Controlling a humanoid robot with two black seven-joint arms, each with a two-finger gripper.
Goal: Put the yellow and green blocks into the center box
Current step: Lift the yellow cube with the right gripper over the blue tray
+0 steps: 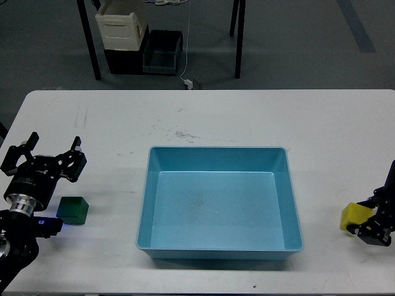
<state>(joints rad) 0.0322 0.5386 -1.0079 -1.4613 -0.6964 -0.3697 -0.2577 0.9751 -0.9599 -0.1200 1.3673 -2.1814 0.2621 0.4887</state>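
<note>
- Nearest me, at the lower left of the frame, my left gripper sits with its two fingers spread wide and nothing between them. It is low over the table, just above and left of the green block, which I take as a stance for coming down on it.
- The green block rests flat on the white table, just beside my left wrist and apart from the blue box.
- At the lower right edge, my right gripper is dark and partly cut off by the frame. It touches the yellow block, but I cannot tell whether the fingers are clamped on it or only beside it.
- In the middle, the blue box lies empty and open upward between both arms, so each block has a short inward carry.
- Neither block is in yet, as I judge it.
- At the upper left, beyond the table, a cream crate and a dark bin stand on the floor.
</note>
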